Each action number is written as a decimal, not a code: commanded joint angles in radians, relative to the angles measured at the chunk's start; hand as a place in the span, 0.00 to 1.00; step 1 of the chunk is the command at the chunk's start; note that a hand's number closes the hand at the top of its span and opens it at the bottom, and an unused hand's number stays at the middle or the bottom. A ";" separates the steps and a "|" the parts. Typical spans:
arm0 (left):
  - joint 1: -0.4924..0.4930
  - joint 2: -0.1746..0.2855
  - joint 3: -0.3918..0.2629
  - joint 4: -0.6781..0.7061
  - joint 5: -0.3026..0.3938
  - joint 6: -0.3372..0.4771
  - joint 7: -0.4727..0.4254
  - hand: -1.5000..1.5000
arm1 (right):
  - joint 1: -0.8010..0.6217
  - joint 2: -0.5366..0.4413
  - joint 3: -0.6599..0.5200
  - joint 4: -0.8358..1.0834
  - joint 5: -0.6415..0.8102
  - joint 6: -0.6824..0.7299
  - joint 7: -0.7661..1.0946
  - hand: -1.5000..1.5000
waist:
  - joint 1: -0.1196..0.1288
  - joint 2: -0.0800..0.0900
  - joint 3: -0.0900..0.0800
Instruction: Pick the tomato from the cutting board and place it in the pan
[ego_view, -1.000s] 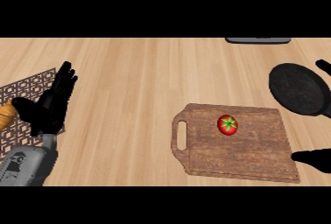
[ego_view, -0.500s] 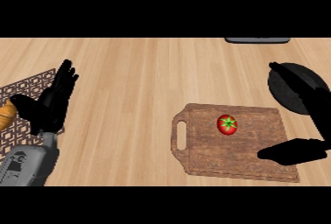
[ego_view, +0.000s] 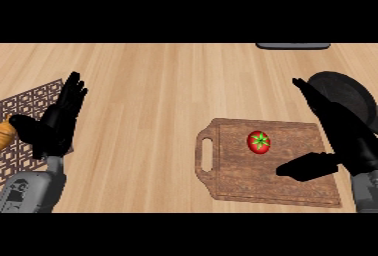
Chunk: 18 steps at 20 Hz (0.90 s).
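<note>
Head view: round red tomato (ego_view: 258, 142) on brown wooden cutting board (ego_view: 244, 182), pale wooden counter (ego_view: 148, 90). Right hand (ego_view: 351, 140), fingers straight and empty, hovers beside it; left hand (ego_view: 55, 127) rests open.

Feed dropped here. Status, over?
Right hand open beside tomato. Left hand open, resting far left. Tomato on cutting board, untouched. Pan just beyond right hand; nothing between.

A small, round red tomato (ego_view: 258, 142) with a green star-shaped stem cap facing up sits on the upper middle of a brown, rectangular wooden cutting board (ego_view: 236, 176). The board lies flat in the lower right of the head view, slightly askew, its slotted handle at the left end. A round, black pan (ego_view: 344, 88) lies just beyond the board's far right corner, partly hidden, holding nothing visible.
</note>
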 joint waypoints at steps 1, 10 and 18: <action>-0.044 -0.011 0.033 0.083 -0.016 -0.019 -0.018 0.50 | 0.024 0.030 -0.028 0.047 0.034 0.036 -0.003 0.00 | -0.004 0.001 0.000; -0.031 -0.061 0.040 0.066 -0.045 -0.039 -0.044 0.50 | -0.004 0.125 -0.031 0.261 0.077 0.091 -0.174 0.00 | 0.000 0.002 0.000; 0.012 -0.088 0.053 -0.025 -0.089 -0.029 0.002 0.50 | -0.024 0.151 -0.076 0.295 0.132 0.200 -0.191 0.00 | 0.001 0.000 0.000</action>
